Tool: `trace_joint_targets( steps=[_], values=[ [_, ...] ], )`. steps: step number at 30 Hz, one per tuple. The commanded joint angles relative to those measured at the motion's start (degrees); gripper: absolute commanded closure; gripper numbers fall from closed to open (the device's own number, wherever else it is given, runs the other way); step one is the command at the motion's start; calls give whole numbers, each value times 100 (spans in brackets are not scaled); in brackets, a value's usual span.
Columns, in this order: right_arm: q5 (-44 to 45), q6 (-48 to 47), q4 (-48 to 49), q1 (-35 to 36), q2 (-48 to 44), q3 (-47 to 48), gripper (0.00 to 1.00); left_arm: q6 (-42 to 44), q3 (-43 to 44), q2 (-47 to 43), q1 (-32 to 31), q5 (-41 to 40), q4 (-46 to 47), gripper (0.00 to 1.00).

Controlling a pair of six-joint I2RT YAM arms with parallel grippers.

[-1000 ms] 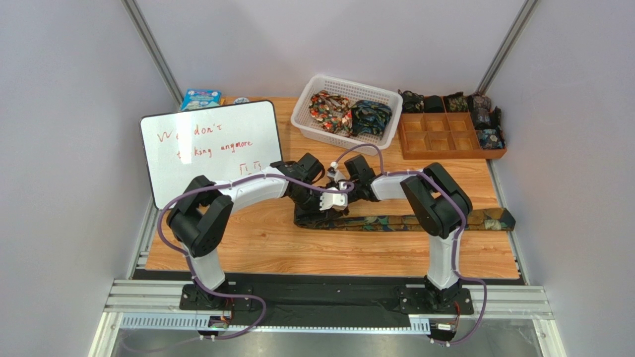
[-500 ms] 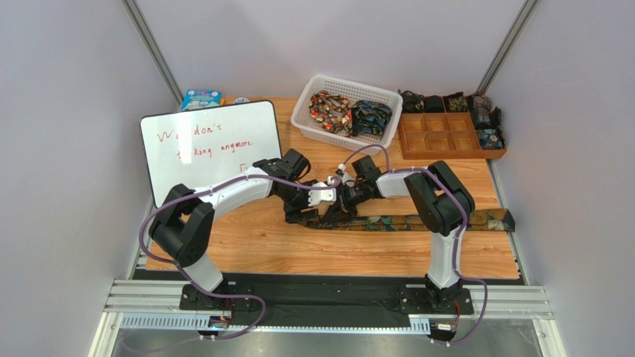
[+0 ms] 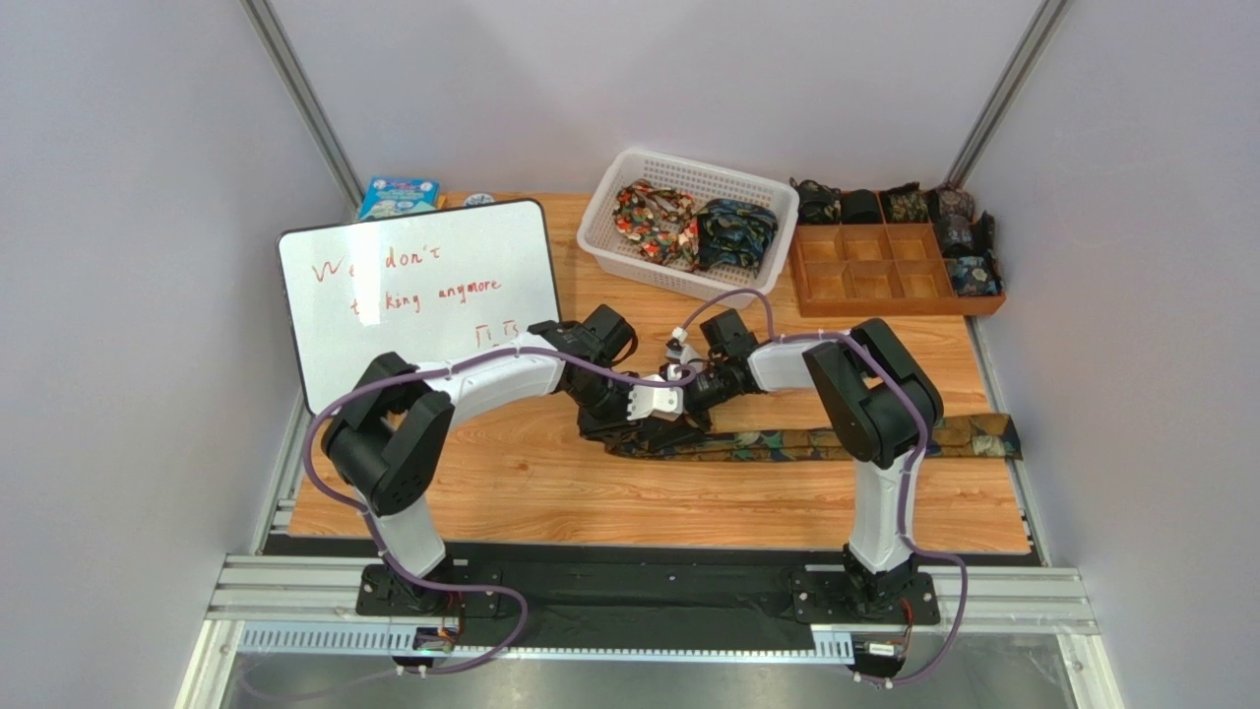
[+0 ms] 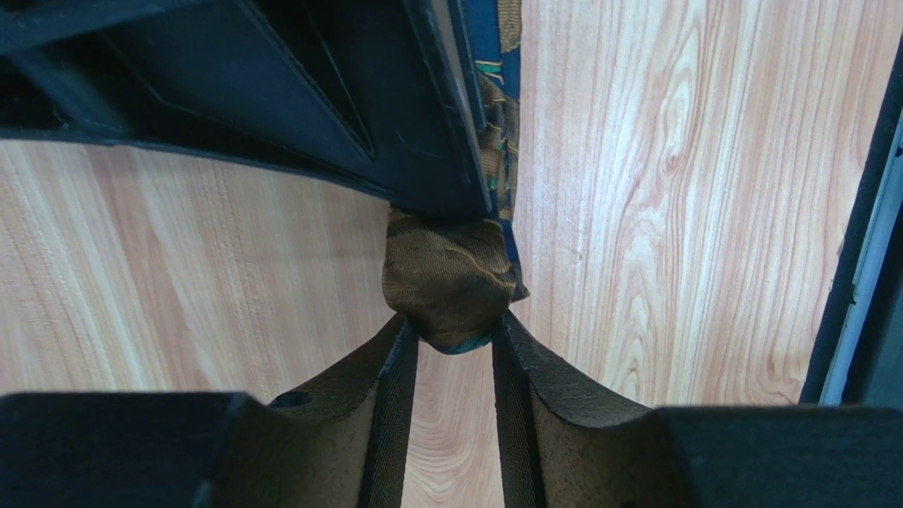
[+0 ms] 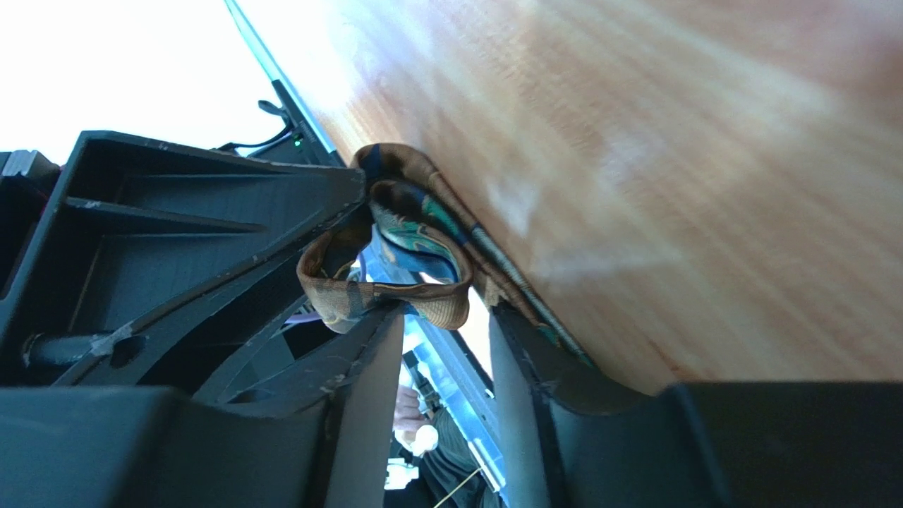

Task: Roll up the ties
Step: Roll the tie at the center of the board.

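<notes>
A long dark tie (image 3: pixel 828 440) with a green-gold pattern lies flat across the table, its left end curled into a small roll (image 4: pixel 445 277). In the left wrist view my left gripper (image 4: pixel 450 339) pinches the bottom of that brown-gold roll between its fingertips (image 4: pixel 401 341). My right gripper (image 5: pixel 445 318) faces it from the other side with its jaws apart. The loose loop of the tie (image 5: pixel 413 238) sits just past its tips, resting on one finger. From above, the left gripper (image 3: pixel 661 411) and the right gripper (image 3: pixel 683 396) meet at the tie's left end.
A white slotted basket (image 3: pixel 599 222) at the back holds two bunched ties. To its right a brown wooden compartment tray (image 3: pixel 865 278) has small rolled ties along its far and right sides. A whiteboard (image 3: pixel 422 296) leans at the left, with a blue box (image 3: pixel 397 195) behind it.
My left gripper drew back to the left with its jaws wide, then returned and closed on the rolled end. My right gripper, shut before, has opened off the roll.
</notes>
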Motion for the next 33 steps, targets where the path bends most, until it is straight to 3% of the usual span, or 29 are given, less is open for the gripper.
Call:
trace_joint_targets(
  steps=[1,7,11,28,29,32,33],
  values=[
    [-229,24,-11,-10,-318,80,54,-39,240,87,-36,136,93,64],
    [-264,-150,-274,-37,-503,176,46,-39,354,271,-98,-5,14,66],
    [-185,-344,-704,-142,-600,255,46,-12,363,307,-150,-49,5,67],
    [166,-239,-670,42,-222,502,47,40,398,394,-291,-155,-30,63],
    [167,-274,-696,60,-187,519,49,23,415,438,-291,-172,-39,63],
    [237,-502,-977,51,5,642,70,5,468,482,-291,-181,-92,61],
    [263,-590,-1082,51,41,677,84,23,477,482,-282,-181,-118,60]
  ],
)
